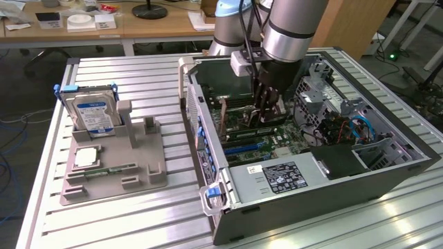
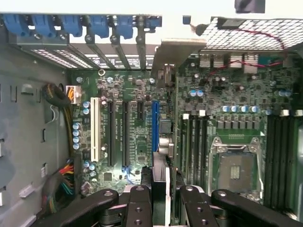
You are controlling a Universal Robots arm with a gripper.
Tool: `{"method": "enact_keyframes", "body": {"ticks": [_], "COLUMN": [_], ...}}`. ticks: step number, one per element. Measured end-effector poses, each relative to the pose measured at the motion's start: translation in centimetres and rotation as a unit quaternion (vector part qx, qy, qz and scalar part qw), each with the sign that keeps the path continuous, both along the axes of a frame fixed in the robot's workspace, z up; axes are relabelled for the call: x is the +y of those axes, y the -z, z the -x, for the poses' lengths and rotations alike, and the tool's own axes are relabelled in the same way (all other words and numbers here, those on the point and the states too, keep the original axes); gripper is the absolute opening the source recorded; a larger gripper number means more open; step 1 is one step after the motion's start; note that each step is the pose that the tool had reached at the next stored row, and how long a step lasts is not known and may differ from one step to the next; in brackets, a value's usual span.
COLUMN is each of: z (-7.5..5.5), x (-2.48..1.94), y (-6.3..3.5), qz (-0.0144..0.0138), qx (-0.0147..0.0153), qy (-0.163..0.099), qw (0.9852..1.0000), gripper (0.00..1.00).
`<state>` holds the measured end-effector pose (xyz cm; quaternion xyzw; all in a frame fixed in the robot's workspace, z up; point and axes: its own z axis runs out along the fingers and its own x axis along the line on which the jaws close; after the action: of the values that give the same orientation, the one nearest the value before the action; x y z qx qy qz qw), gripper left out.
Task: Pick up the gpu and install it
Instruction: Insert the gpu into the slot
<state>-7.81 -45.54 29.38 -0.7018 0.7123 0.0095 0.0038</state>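
**One half done: gpu lifted and inside the case, seating not confirmed**

One part of the job looks complete. The gpu [image 2: 160, 189] is off the table and in the gripper [image 2: 163, 191], whose black fingers [image 2: 140, 198] are pinched narrowly on the card's thin edge. In the wrist view the card runs edge-on away from the fingers, lined up with the long blue slot [image 2: 155, 123] on the green motherboard [image 2: 128, 137]. Its pale metal bracket sits at the far end, by the row of blue latches. Whether the card's edge has reached the slot cannot be told, so the install is best judged as unfinished.

The card is slim, flat and dark, rigid like a board, and its bracket is smooth bent sheet metal. Around it the motherboard is crowded with capacitors, black slots and a square processor socket [image 2: 235, 170].

In the exterior view the gripper [image 1: 266, 114] reaches down into the open computer case [image 1: 325, 192], a dark steel box. A labelled grey power supply [image 1: 277, 179] sits at its near end. Well apart, on the exterior view's left, a matte grey holder [image 1: 138, 155] carries an upright silver hard drive [image 1: 93, 116]. A small green memory stick [image 1: 104, 170] lies in the same holder. Everything stands on a ribbed aluminium table [image 1: 138, 218].
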Motion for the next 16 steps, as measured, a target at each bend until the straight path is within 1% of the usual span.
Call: {"method": "enact_keyframes", "body": {"ticks": [2,3,5,10,16], "z": [0.0,0.0,0.1,0.1,0.0], "x": [-0.49,-0.61,-0.63,-0.63,-0.3], "y": [0.37,0.56,0.82,0.85,1.71], "qz": [-0.0002,-0.0002,-0.0002,-0.0002,-0.0002], "qx": [-0.0001,-0.0001,-0.0001,-0.0001,0.0], "qy": [0.0,0.0,0.0,0.0,0.0], "qw": [1.0,1.0,1.0,1.0,1.0], "gripper": [0.27,0.27,0.27,0.27,0.27]}}
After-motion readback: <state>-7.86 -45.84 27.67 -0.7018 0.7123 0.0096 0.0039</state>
